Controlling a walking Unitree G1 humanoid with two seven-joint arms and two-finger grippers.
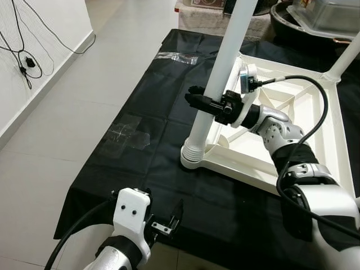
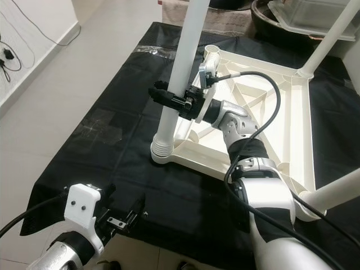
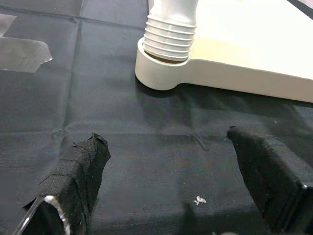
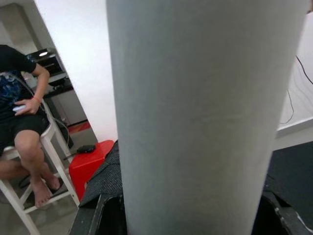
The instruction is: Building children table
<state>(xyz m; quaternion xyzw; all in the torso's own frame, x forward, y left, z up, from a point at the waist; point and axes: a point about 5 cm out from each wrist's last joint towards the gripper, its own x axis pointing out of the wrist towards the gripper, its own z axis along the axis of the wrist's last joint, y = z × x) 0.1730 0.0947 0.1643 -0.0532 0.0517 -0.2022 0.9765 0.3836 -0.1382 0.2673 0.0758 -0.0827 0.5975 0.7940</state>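
Around the upright white table leg [image 1: 220, 73], right end effector [image 1: 203, 102] has its two black fingers closed on the tube, roughly mid-height; right wrist view has the leg pressed between the finger bases. Leg's ribbed foot [image 3: 169, 35] sits in the near corner socket of the upside-down white children's table frame [image 1: 292, 109], which lies on a black sheet [image 1: 140, 95] spread over a work table. Another white leg [image 1: 347, 56] stands at the far corner; in the right eye view a further leg [image 2: 337, 190] juts out at the near right corner. Left end effector [image 1: 165, 220] hovers low over the sheet's near edge, fingers [image 3: 80, 166] spread apart, holding nothing, just short of the socket. Clear plastic scraps [image 1: 126, 134] lie on the sheet. Cables [image 1: 22, 56] hang at the wall. A seated person [image 4: 22, 117] shows in the right wrist view.
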